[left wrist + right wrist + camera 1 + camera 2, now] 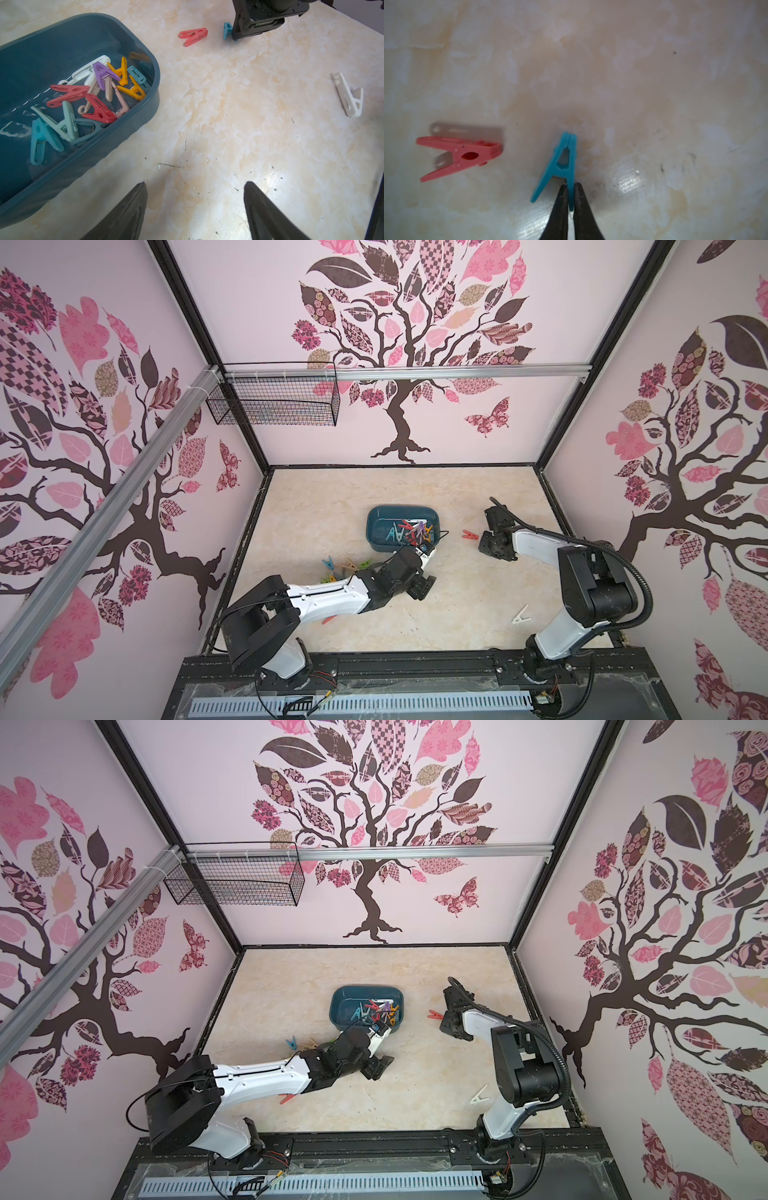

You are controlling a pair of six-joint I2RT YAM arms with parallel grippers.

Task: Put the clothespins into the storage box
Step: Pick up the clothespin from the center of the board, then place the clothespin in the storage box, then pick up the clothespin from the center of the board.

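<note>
The dark teal storage box (374,516) (104,149) sits mid-table with several clothespins (409,531) (99,89) in its right end. My right gripper (571,186) is down at the table right of the box, shut on one leg of a blue clothespin (564,164) (227,31). A red clothespin (469,535) (460,155) lies beside it. A white clothespin (520,616) (349,95) lies nearer the front right. My left gripper (195,185) hovers open and empty just in front of the box. Several more clothespins (345,566) lie behind my left arm.
A black wire-mesh basket (274,404) hangs from the rail at the back left, well above the table. Patterned walls close in the table on three sides. A black rail (415,668) carrying both arm bases runs along the front edge.
</note>
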